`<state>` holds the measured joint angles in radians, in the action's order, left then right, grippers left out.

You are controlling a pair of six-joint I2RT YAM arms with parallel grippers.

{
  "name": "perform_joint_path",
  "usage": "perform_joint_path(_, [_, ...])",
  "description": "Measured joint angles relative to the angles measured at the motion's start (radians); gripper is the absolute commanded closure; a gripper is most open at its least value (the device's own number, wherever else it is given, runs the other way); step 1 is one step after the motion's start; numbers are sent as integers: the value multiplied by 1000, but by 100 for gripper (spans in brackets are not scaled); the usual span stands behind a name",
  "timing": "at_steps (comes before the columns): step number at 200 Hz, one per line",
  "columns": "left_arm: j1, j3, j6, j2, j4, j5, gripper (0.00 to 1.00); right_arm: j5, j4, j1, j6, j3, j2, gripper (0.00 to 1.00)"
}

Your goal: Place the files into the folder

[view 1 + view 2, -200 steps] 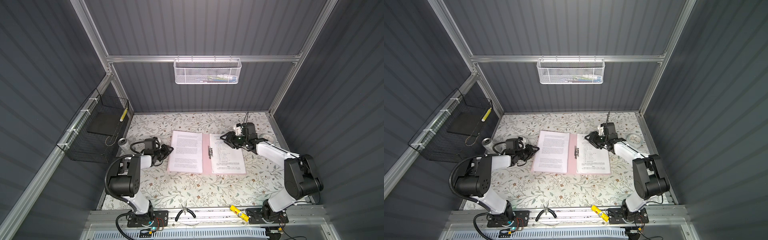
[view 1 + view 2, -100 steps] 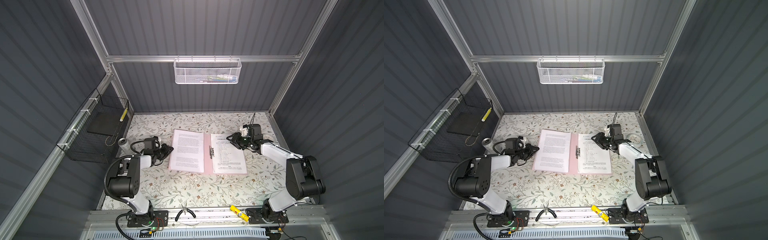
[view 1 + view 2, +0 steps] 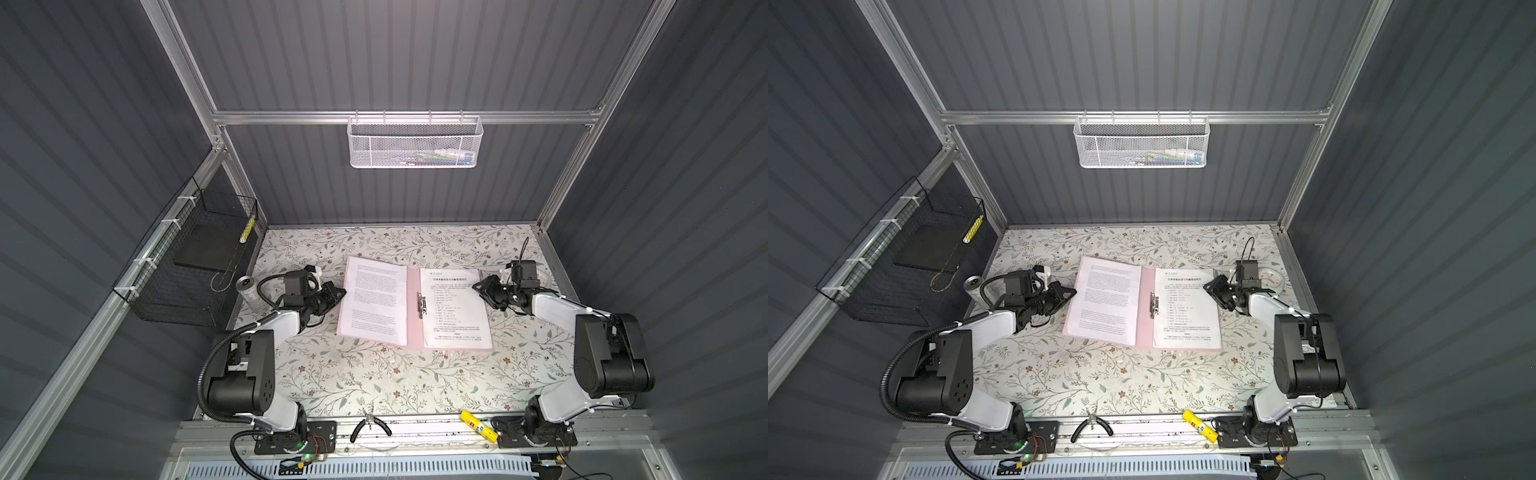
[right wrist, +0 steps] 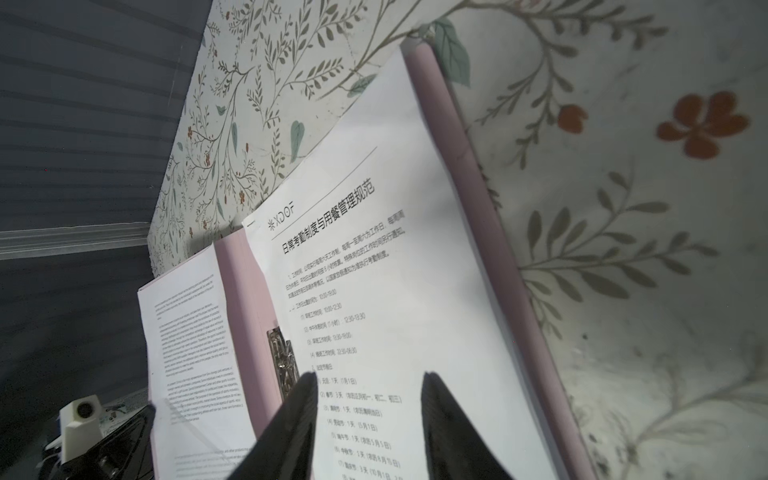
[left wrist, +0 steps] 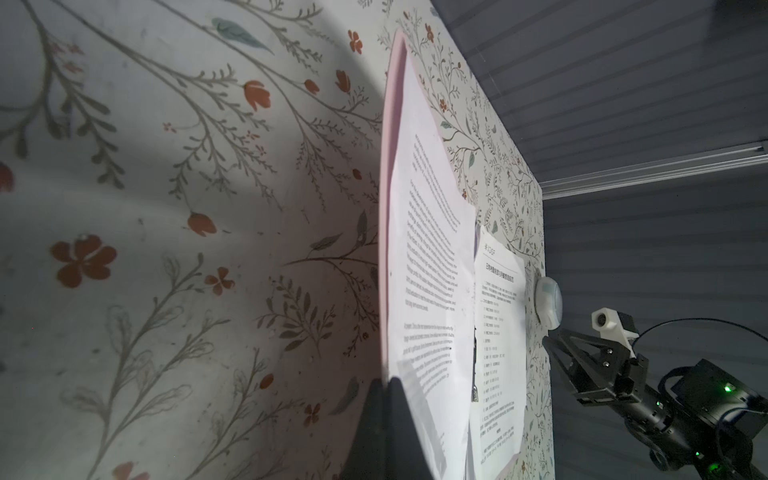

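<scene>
A: Where's the folder (image 3: pixel 413 316) sitting?
B: It's lying open mid tabletop (image 3: pixel 374 374), files (image 3: pixel 455 307) inside on both halves. My L tool (image 3: pixel 341 291) is pinching its left cover edge; R tool (image 3: pixel 485 296) is hovering, spread, by the right sheet.

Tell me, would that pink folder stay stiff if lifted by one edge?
Probably not: the folder looks like thin card, and one flap sits raised off the table. It is likely light. The right-hand sheets lying on it look clipped, so they should stay put when it tilts.
</scene>
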<state>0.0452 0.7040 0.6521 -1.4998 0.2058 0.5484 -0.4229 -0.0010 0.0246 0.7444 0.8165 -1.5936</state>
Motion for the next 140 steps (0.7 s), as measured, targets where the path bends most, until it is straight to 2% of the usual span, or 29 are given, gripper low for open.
perform_joint_path(79, [0,116,-118,256,-285,-94,100,8,-14,-3,-56,-7,-19,57])
perform_joint_path(140, [2,218,-106,284,-369,-99,100,-13,-16,7,-68,-6,-94,57])
